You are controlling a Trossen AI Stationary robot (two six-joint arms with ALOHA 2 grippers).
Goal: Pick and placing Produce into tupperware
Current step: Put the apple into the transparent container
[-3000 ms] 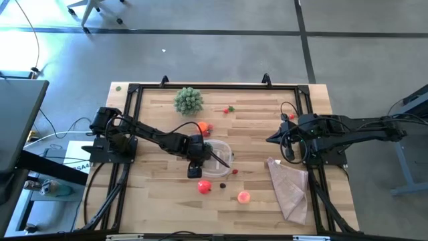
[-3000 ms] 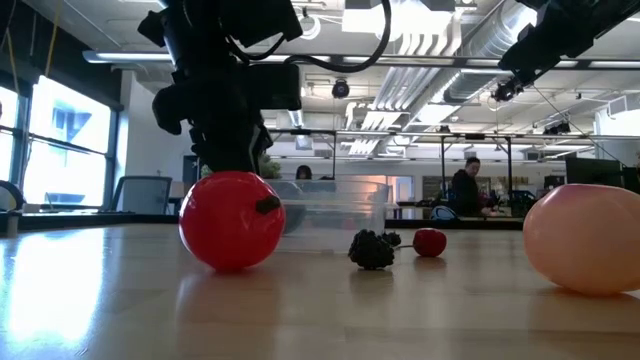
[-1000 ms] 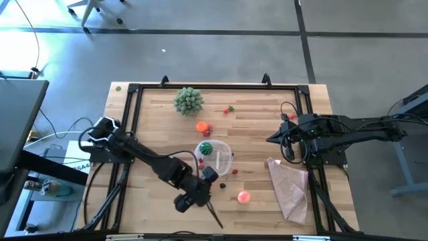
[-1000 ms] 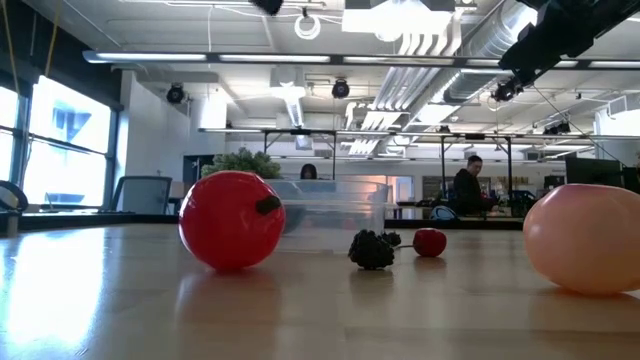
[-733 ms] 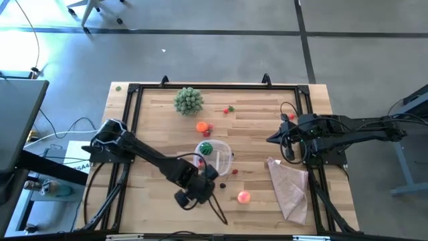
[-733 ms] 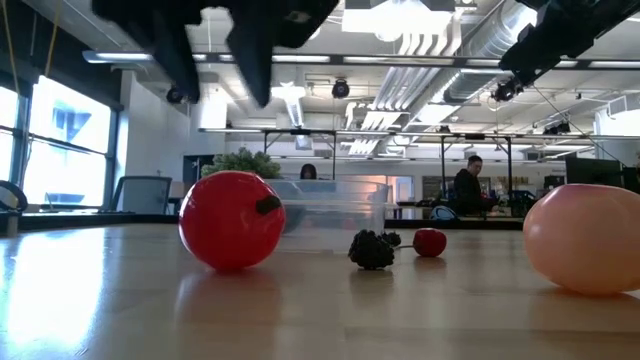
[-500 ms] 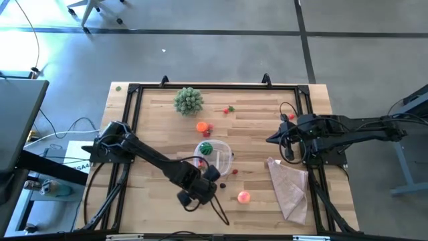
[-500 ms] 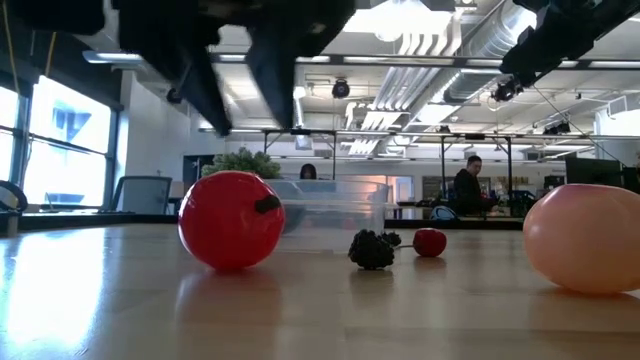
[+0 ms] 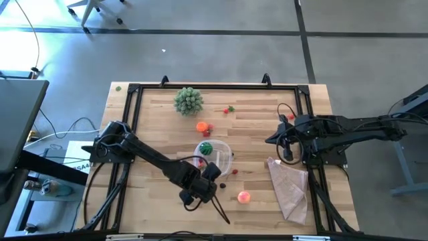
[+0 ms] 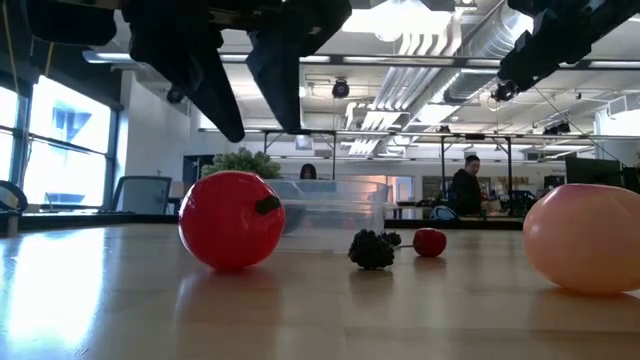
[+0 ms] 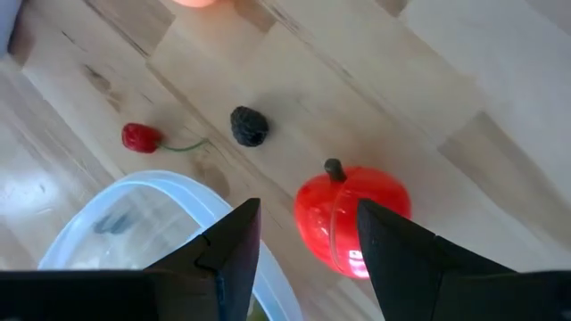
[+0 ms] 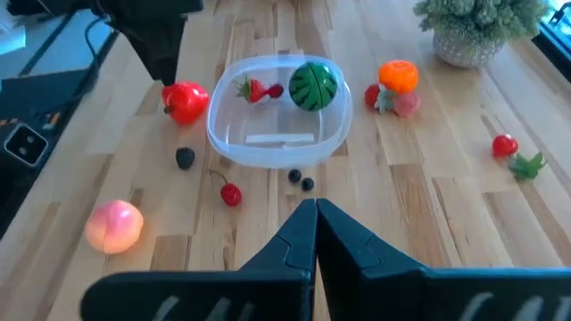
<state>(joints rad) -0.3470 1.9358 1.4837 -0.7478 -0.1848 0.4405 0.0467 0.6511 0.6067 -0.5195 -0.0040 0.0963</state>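
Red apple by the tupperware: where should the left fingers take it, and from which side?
Grip the red apple across its round body, coming straight down. The left gripper is open above it. The stem points sideways, so close clear of the stem. Mind the tupperware rim close beside it.

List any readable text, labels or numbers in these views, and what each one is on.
No text can be read anywhere in these views.
White label beside the left arm's base: it carries print, but too small to read.
Container, red apple, peach and cloth: no print visible.
Left gripper and right gripper: no markings visible.
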